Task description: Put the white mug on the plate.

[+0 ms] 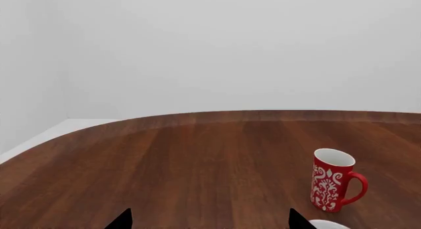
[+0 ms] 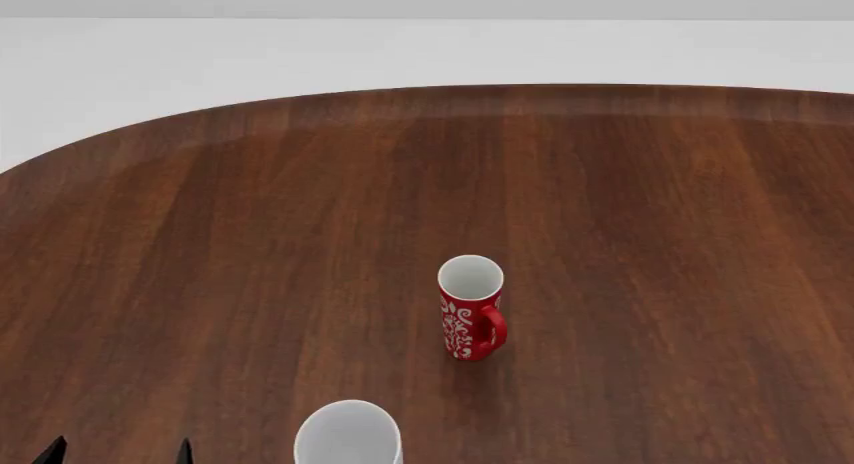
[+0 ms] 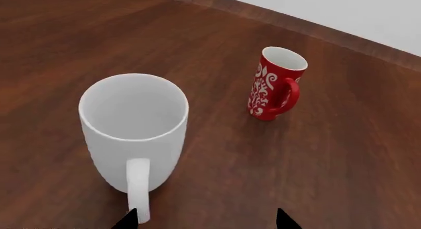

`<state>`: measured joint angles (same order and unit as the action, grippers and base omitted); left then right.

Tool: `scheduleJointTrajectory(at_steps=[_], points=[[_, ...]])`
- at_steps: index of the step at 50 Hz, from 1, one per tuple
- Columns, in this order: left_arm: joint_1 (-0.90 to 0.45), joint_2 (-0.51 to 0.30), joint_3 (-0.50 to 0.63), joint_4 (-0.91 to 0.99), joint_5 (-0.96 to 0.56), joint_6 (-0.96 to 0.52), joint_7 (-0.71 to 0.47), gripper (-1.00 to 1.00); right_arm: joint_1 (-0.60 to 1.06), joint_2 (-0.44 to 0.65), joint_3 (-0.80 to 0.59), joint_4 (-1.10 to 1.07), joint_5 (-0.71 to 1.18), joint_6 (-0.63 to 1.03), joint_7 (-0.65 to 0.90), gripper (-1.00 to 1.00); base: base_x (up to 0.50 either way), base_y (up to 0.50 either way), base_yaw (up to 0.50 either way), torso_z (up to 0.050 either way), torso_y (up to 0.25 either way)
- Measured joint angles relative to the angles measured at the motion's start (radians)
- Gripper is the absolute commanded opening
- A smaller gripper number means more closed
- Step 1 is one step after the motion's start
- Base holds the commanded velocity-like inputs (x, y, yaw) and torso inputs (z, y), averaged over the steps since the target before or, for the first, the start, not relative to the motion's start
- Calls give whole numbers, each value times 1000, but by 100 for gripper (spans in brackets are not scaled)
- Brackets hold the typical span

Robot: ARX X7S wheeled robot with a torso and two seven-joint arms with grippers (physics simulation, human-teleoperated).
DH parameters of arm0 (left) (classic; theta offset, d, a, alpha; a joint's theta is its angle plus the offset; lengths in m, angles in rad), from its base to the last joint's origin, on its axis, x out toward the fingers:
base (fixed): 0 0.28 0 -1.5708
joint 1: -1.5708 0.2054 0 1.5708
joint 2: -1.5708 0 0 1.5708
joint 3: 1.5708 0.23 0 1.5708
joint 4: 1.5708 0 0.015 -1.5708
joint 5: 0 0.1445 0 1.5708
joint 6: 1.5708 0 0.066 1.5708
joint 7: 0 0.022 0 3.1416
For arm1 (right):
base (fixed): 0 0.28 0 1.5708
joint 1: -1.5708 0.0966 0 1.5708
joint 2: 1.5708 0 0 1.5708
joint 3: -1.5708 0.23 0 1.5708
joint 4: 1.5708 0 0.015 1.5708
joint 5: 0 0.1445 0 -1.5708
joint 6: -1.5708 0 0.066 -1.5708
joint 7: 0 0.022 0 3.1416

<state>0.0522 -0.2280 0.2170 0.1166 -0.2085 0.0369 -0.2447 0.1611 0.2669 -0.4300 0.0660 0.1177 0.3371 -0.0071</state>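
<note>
We saw the white mug (image 3: 135, 135) best from the right wrist view: upright on the tabletop (image 3: 342, 155), its mouth open upward and its loop handle turned toward that camera. The head view caught only its rim (image 2: 348, 436) at the near edge of the picture, and the left wrist view only a sliver (image 1: 328, 224). No view showed the plate.

The red mug (image 2: 470, 309) stood upright farther out on the tabletop, apart from the white one, with bare wood between them. All three views showed it whole; in the head view its handle pointed to our right.

The white mug was plain and glossy, a tall cylinder widening slightly toward the rim. The red mug was slimmer, white inside, with a white swirl pattern and a red handle. The tabletop was dark brown wood with grain running away from us, and smooth.

The right tool (image 3: 207, 220) showed two dark tips spread apart, so it was open, holding nothing, with the mug's handle just beside one tip. The left tool (image 1: 210, 221) was likewise open, its tips wide apart over bare wood.

The tabletop's far edge curved round at our left, with pale floor and wall beyond. Wide open wood lay left, right and beyond both mugs.
</note>
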Motion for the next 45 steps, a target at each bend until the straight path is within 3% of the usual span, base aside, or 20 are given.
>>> scheduleJointTrajectory(at_steps=[21, 45], points=[[10, -21, 2, 39, -4, -11, -18, 100, 46, -34, -41, 107, 11, -51, -45, 100, 0, 0, 0, 0, 0], [21, -40, 3, 84, -7, -13, -35, 100, 146, -127, -54, 463, 41, -245, -104, 100, 0, 0, 0, 0, 0]])
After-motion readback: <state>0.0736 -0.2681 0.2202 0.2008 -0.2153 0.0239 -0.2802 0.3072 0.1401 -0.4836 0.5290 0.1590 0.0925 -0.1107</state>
